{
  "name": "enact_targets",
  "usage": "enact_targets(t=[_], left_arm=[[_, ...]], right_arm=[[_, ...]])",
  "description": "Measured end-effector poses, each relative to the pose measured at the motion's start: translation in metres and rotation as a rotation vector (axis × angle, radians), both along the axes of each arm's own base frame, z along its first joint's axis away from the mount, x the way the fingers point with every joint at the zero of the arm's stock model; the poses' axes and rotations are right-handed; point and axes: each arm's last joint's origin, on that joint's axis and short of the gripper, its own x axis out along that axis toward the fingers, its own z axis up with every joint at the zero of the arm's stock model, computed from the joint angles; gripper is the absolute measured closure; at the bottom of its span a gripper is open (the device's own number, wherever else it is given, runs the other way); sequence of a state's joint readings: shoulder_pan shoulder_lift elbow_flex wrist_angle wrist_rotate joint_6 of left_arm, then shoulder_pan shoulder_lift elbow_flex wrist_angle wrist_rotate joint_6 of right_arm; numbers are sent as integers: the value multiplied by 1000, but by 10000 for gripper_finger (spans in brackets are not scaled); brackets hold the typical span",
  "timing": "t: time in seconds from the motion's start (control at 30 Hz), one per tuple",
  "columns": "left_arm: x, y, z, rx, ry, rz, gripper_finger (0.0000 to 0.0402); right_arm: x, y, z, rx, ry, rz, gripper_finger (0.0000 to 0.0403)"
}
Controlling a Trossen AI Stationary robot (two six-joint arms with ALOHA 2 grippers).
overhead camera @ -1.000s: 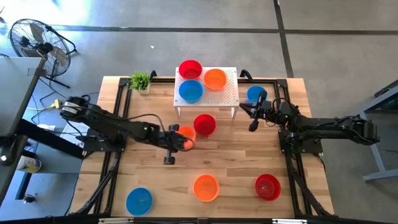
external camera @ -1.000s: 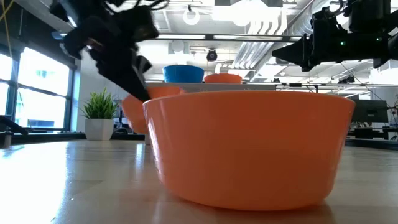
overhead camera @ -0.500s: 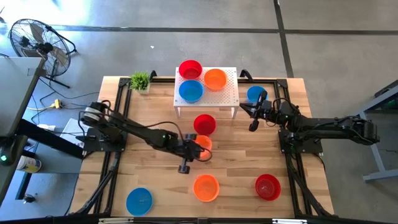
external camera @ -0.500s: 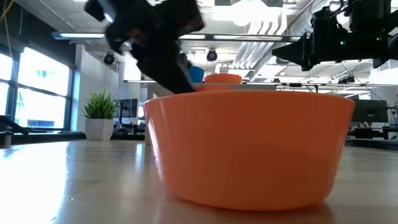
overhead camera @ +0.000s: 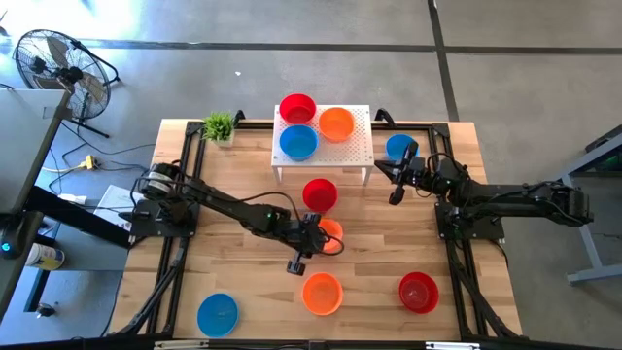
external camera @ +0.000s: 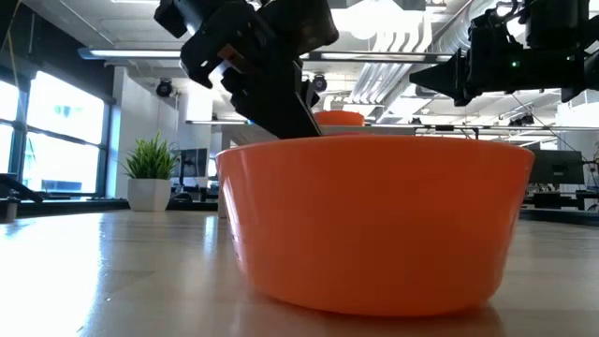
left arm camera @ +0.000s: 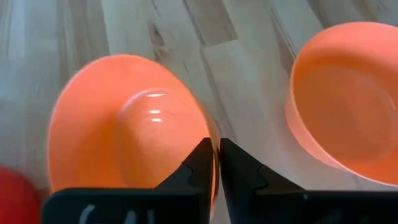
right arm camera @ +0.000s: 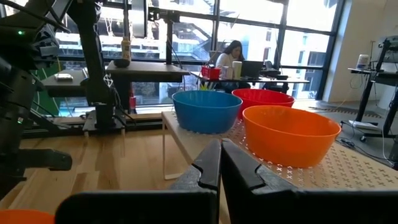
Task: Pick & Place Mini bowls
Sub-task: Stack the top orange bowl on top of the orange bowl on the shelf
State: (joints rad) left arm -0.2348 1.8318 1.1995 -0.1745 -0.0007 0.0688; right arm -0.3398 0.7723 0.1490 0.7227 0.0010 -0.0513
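Carrying step: left gripper [overhead camera: 316,236] pinching the rim of an orange mini bowl [overhead camera: 328,235] at table centre, starting to open to release it there; right gripper [overhead camera: 395,192] pressed together, idle far right.

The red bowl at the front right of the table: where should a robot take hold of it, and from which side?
Grip the rim of the red bowl from straight above, one jaw inside the wall, one outside. It stands upright, open side up, alone.
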Motion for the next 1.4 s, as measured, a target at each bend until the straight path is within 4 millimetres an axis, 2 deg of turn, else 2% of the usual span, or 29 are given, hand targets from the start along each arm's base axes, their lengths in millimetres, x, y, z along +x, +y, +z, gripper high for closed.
enact_targets(t=[0.23, 0.37, 0.5, 0.67, 0.77, 1.0, 1.3, 1.4], left_arm=[[0, 1, 0, 5, 3, 0, 339], [-2, 4, -1, 42, 17, -26, 333], [-5, 5, 11, 63, -17, -42, 351], [-9, 5, 15, 74, -5, -65, 395], [-14, 6, 22, 55, -30, -80, 396], [-41, 14, 25, 11, -165, -51, 400], [-101, 37, 6, -43, -397, 134, 401], [-119, 43, 0, -77, -477, 177, 401]], right_arm=[[0, 0, 0, 0, 0, 0, 402], [0, 0, 0, 0, 0, 0, 402], [0, 0, 0, 0, 0, 0, 402], [0, 0, 0, 0, 0, 0, 403], [0, 0, 0, 0, 0, 1, 402], [0, 0, 0, -1, 0, 6, 402], [1, 2, 4, -4, -2, 31, 402], [6, 6, 11, -16, 61, 55, 402]])
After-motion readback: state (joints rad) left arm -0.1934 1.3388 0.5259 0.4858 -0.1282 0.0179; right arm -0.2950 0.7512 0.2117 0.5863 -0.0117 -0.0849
